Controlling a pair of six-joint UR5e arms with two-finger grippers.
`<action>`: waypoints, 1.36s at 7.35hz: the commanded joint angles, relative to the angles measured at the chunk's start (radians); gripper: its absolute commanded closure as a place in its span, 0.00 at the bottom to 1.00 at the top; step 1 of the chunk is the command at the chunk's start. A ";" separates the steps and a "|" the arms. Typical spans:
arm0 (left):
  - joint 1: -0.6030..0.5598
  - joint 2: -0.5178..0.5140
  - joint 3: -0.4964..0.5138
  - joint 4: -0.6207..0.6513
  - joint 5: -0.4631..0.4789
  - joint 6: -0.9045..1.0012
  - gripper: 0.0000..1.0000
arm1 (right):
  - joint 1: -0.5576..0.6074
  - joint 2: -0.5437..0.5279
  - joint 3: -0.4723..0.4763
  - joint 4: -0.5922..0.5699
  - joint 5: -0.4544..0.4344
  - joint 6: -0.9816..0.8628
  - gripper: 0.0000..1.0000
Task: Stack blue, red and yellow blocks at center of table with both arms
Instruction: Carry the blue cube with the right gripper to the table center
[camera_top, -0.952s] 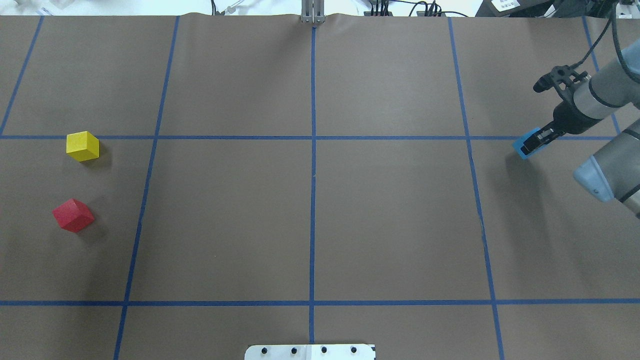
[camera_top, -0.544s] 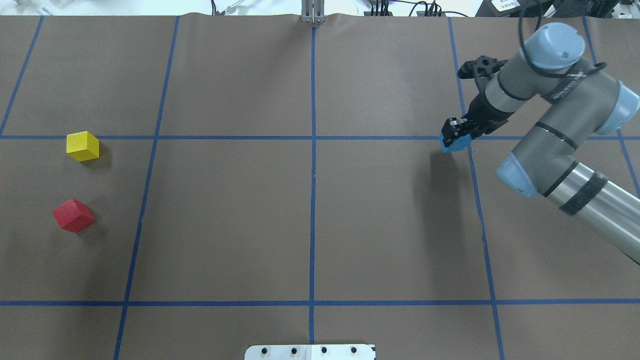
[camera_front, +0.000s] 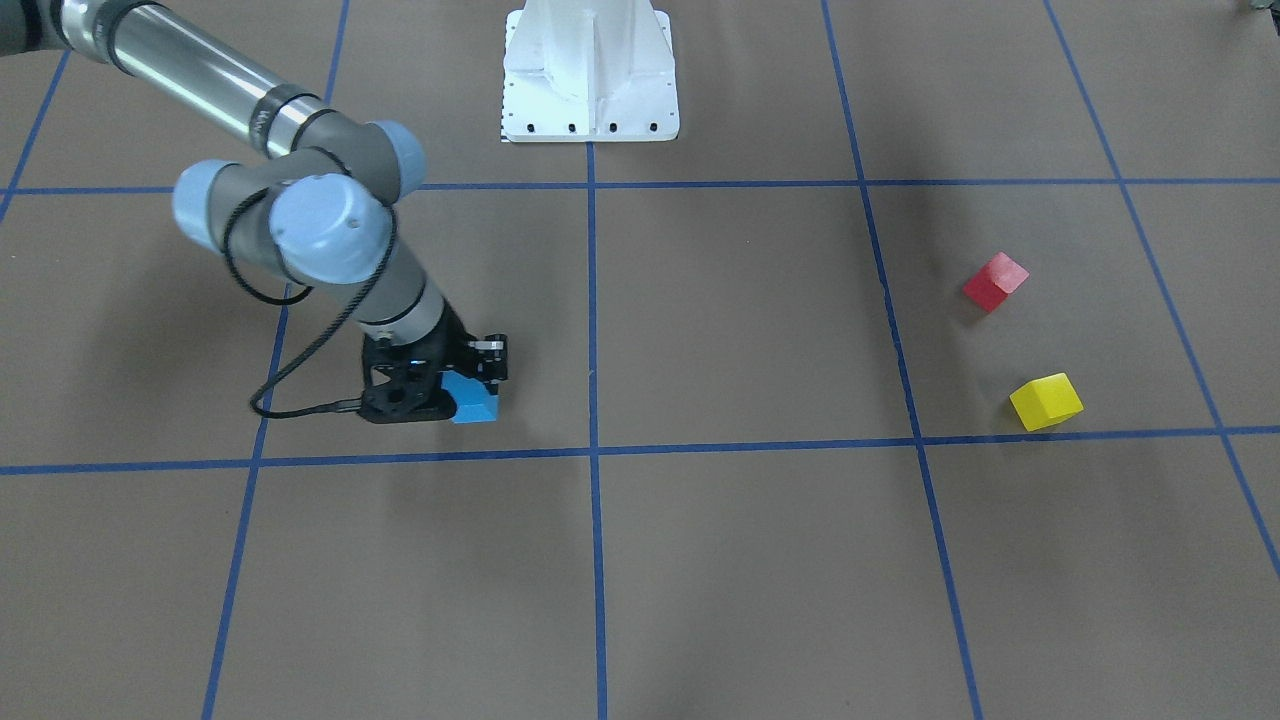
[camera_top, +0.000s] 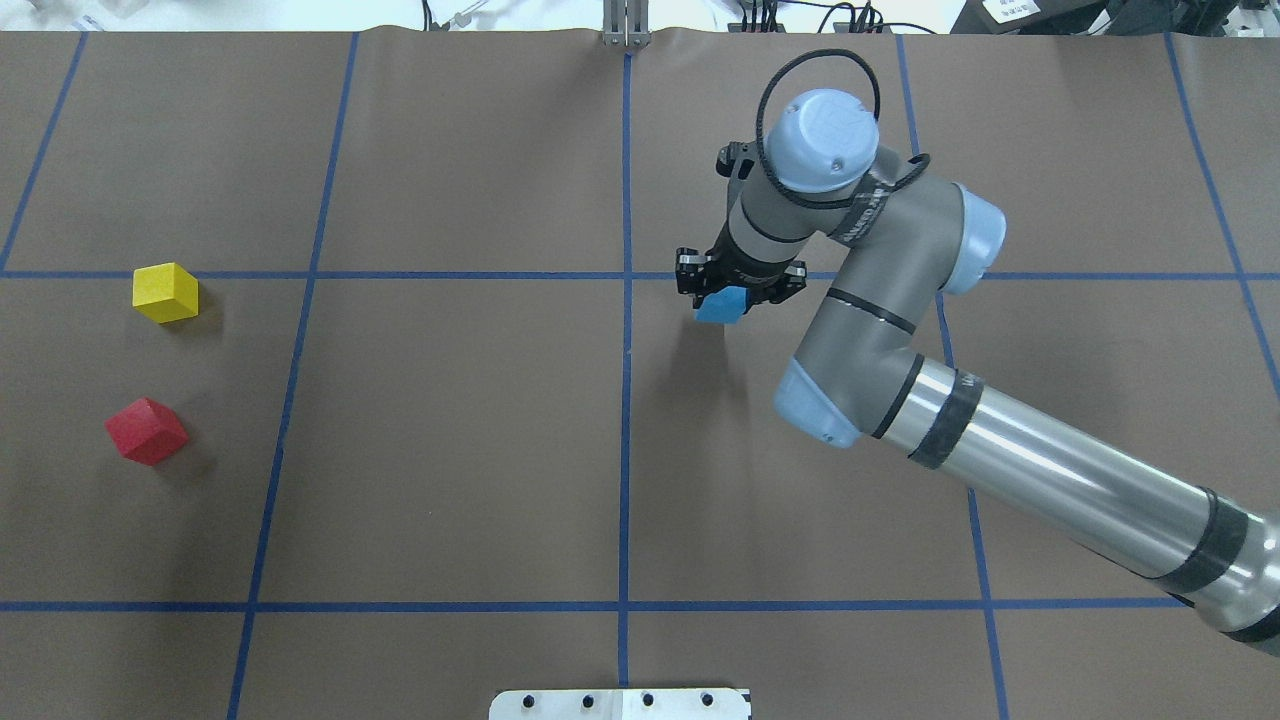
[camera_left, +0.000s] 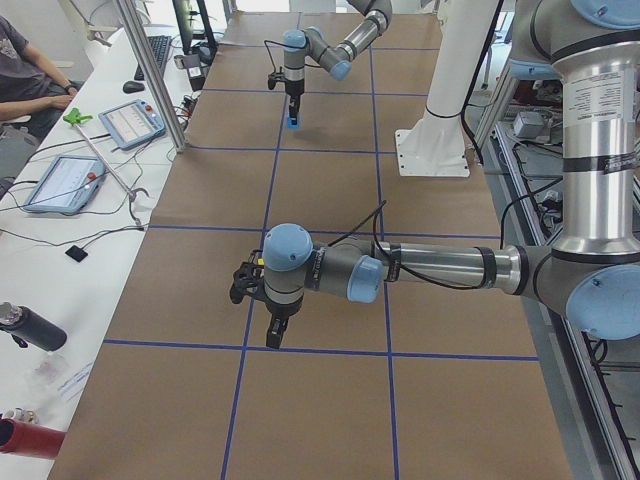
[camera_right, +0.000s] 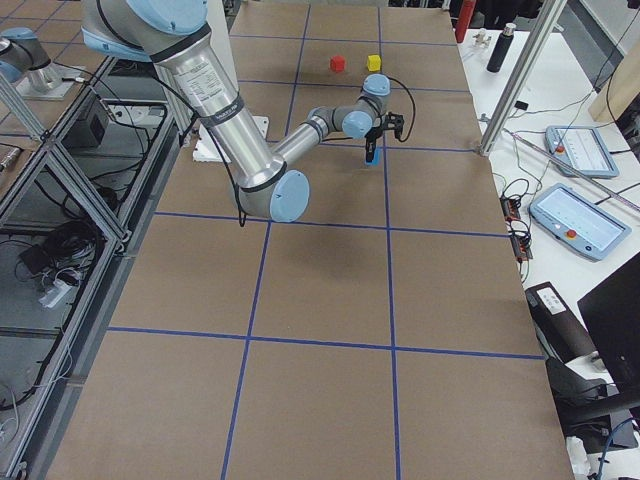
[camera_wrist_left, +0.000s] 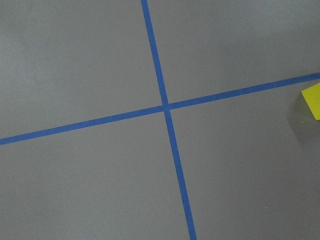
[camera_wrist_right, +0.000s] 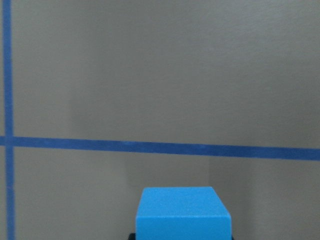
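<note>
My right gripper (camera_top: 738, 293) is shut on the blue block (camera_top: 722, 305) and holds it just right of the table's centre line; the block also shows in the front view (camera_front: 474, 400) and the right wrist view (camera_wrist_right: 182, 212). The yellow block (camera_top: 165, 292) and the red block (camera_top: 147, 431) lie on the far left, apart from each other. The yellow block's edge shows in the left wrist view (camera_wrist_left: 313, 101). My left gripper (camera_left: 275, 335) shows only in the exterior left view, and I cannot tell whether it is open or shut.
The table is brown paper with blue tape grid lines (camera_top: 626, 275). The robot's white base plate (camera_top: 620, 704) sits at the near middle edge. Tablets (camera_left: 60, 182) and a seated person lie off the table's side.
My right arm has carried the blue block leftward from the table's right edge to just right of the centre line. The red and yellow blocks have not moved.
</note>
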 joint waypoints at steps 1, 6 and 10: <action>0.003 -0.001 0.001 0.000 -0.001 -0.034 0.00 | -0.048 0.064 -0.027 -0.044 -0.065 0.062 1.00; 0.003 -0.001 0.001 0.002 0.001 -0.034 0.00 | -0.096 0.133 -0.098 -0.041 -0.070 0.099 1.00; 0.003 -0.001 0.001 0.000 0.003 -0.034 0.00 | -0.104 0.153 -0.129 -0.040 -0.070 0.100 0.97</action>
